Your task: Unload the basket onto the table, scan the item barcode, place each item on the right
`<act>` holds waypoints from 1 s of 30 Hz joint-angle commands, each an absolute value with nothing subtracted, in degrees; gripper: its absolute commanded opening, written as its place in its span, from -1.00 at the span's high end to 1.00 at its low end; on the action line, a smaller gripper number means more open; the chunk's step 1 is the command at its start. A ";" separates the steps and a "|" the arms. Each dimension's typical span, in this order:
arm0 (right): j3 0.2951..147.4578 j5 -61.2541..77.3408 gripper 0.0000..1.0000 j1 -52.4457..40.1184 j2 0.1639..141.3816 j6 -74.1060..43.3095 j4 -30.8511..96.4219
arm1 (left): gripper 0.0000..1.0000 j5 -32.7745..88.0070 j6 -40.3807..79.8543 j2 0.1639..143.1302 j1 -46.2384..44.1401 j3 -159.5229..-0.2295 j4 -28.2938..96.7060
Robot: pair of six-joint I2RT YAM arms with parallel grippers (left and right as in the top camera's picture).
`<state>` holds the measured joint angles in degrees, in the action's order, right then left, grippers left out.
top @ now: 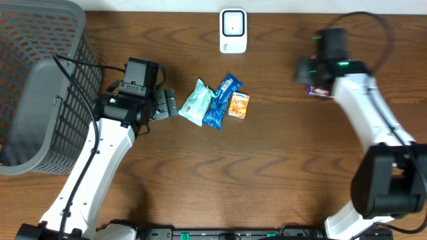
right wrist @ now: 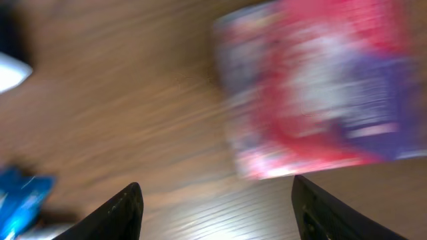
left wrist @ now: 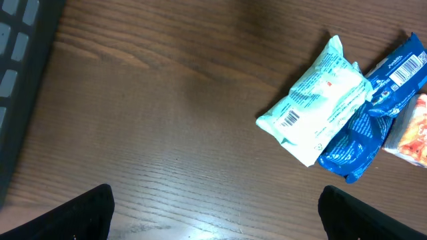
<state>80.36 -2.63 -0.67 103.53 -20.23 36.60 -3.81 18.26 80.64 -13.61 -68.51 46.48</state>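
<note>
Right wrist: jaws wide, pink packet (right wrist: pixel 313 87) ungripped.

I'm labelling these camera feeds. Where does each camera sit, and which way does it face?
Overhead: fixed above the table, facing straight down on scanner, basket and packets; left arm and right arm show.
Left wrist: on the left arm, facing down at the teal packet and blue packet; the left gripper shows open at the bottom corners.
Right wrist: on the right arm, blurred, close over a red-purple packet; right gripper fingers at the bottom.
Shared: overhead and left wrist both show the teal and blue packets.
</note>
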 commanded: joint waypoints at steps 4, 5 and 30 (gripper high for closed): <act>80.93 11.42 -0.35 13.10 104.53 -11.05 36.07 | -0.96 -4.56 19.18 80.90 -13.45 -68.95 46.68; 80.88 12.97 -0.35 14.59 105.06 -10.20 35.53 | -0.96 -4.56 19.18 80.90 -13.45 -68.95 46.68; 81.30 23.90 0.98 22.31 121.78 -1.61 29.08 | -0.96 -4.56 19.18 80.90 -13.45 -68.95 46.68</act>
<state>81.54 25.91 22.02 120.33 -3.77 27.31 -3.81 18.28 80.64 -13.61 -68.51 46.50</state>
